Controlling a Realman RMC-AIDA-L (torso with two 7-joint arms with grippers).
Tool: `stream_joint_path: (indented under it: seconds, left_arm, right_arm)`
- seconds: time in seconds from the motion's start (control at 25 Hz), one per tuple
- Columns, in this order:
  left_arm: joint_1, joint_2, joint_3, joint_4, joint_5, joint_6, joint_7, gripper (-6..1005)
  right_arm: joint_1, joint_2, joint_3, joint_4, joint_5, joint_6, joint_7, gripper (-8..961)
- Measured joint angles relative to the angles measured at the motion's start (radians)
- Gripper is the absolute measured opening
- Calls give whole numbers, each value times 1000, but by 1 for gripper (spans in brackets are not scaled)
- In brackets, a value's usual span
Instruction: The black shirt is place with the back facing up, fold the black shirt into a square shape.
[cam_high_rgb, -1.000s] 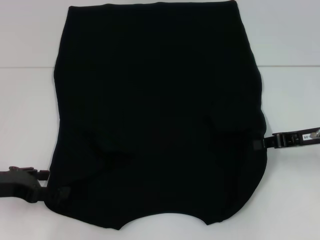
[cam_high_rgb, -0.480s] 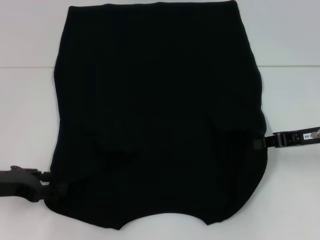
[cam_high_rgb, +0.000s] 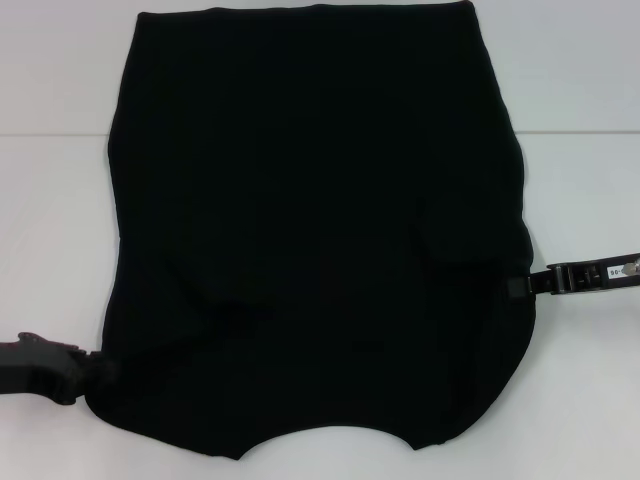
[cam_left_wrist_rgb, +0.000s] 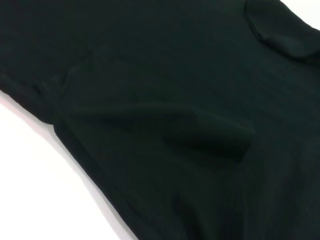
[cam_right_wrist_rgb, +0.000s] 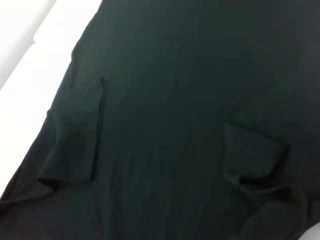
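The black shirt (cam_high_rgb: 315, 230) lies spread across the white counter (cam_high_rgb: 60, 200), filling the frame's centre, both sleeves folded inward. My left end effector (cam_high_rgb: 95, 372) meets its lower-left edge and my right end effector (cam_high_rgb: 520, 286) its right edge; I cannot tell whether either is closed. Soft and limp, the fabric looks best pinched at edges or corners.

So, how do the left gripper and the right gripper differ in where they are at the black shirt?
The left gripper is at the near left corner of the black shirt, close to the neckline end; the right gripper is farther up, at the right edge. The left gripper's arm looks bulky and dark, while the right gripper's arm looks thin and carries a white label. Both reach in from the sides and meet the shirt's edge.
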Motion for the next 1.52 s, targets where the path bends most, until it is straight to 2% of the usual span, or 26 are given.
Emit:
stream_joint_path:
  seconds: [0.16, 0.4, 1.0, 1.52]
  left_arm:
    - [1, -1, 0, 3, -3, 3, -1, 189]
    - [1, -4, -3, 24, -26, 38, -1, 19]
    - [-2, 12, -22, 48, -22, 50, -15, 19]
    - [15, 18, -95, 88, 6, 181, -29, 18]
  right_arm:
    - [0, 0, 0, 0, 0, 0, -7, 36]
    - [-15, 2, 8, 1, 10, -4, -15, 35]
    - [-159, -12, 24, -27, 61, -115, -85, 36]
    - [-274, -29, 58, -78, 50, -252, -160, 36]
